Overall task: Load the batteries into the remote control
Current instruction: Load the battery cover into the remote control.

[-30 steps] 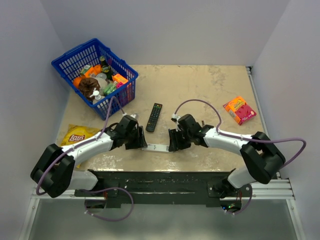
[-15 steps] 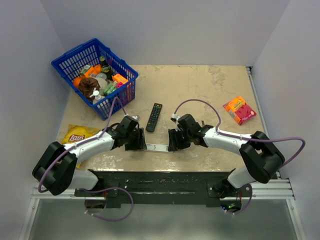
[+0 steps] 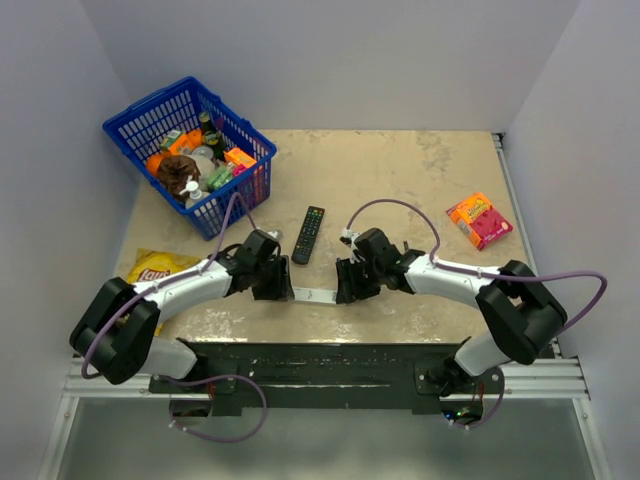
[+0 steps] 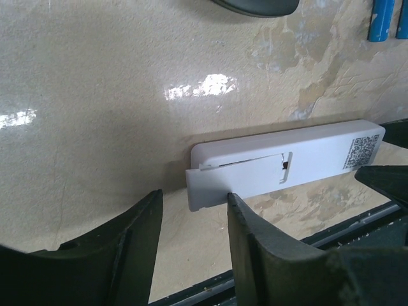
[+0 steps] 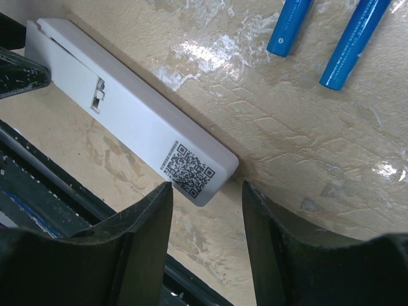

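Observation:
The white remote control [image 3: 316, 296] lies back-up near the table's front edge, between my two grippers. In the left wrist view the remote control [image 4: 306, 159] has its battery cover [image 4: 239, 175] slid partly out at the near end. My left gripper [image 4: 194, 197] is open at that end, one fingertip [image 4: 231, 196] touching the cover's edge. My right gripper [image 5: 207, 191] is open, and the remote control's QR-code end [image 5: 191, 169] reaches to just above the gap between its fingertips. Two blue batteries [image 5: 290, 25] [image 5: 354, 41] lie on the table beyond the remote control.
A long black remote [image 3: 309, 234] lies just behind the grippers. A blue basket [image 3: 250, 150] full of items stands at the back left. A yellow chip bag [image 3: 155, 270] lies at the left, a candy pack [image 3: 479, 220] at the right. The metal base rail [image 3: 320, 365] runs close in front of the front edge.
My left arm has shifted slightly forward and right at the remote control's cover end. The right arm and the remote control have hardly moved.

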`<state>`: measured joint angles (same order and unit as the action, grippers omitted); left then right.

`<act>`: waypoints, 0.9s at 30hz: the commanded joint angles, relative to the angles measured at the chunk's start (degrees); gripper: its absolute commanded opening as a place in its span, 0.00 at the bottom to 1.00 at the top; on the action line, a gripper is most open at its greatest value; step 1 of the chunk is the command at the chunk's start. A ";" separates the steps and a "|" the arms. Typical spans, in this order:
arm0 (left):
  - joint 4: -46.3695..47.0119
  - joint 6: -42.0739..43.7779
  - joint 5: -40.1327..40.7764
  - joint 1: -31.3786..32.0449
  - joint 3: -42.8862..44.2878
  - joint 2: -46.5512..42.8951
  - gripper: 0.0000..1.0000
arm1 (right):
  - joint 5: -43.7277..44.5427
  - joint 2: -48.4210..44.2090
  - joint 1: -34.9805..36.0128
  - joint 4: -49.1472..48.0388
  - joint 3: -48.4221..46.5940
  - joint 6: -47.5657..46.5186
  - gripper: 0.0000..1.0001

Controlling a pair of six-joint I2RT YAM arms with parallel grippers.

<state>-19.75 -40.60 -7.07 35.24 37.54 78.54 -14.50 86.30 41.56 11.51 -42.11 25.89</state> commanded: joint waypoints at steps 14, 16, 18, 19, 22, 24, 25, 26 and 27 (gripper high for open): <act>-0.55 2.02 0.39 -0.35 4.12 1.44 0.50 | -0.35 0.80 -0.16 1.14 -4.38 -2.25 0.51; -1.34 1.84 0.39 -0.35 4.30 0.47 0.54 | 0.17 0.01 -0.16 3.08 -5.35 -3.47 0.52; -2.31 1.05 0.65 -0.26 4.47 -0.93 0.59 | 1.58 -1.92 -0.16 5.26 -5.97 -5.22 0.52; -2.66 0.87 1.09 -0.35 4.47 -1.28 0.61 | 2.19 -2.54 -0.16 6.06 -6.75 -5.76 0.52; -3.02 -0.18 1.80 -0.26 4.74 -2.25 0.61 | 4.04 -3.77 -0.16 8.61 -8.16 -6.73 0.52; -2.67 -0.62 1.89 -0.35 5.09 -1.91 0.59 | 4.22 -3.34 -0.17 8.97 -8.25 -5.68 0.52; -2.49 -0.71 1.71 -0.35 5.26 -1.73 0.57 | 4.04 -2.90 -0.16 8.71 -7.91 -4.89 0.52; -2.40 -0.80 1.54 -0.35 5.79 -1.38 0.56 | 3.70 -2.46 -0.25 8.10 -7.73 -3.32 0.52; -2.40 -0.88 1.36 -0.35 5.96 -0.68 0.54 | 3.17 -1.85 -0.25 7.57 -7.38 -2.34 0.52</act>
<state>-22.37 -40.14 -5.78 35.24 40.49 77.93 -11.70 83.94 41.56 18.46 -48.49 21.45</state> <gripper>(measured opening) 0.571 0.520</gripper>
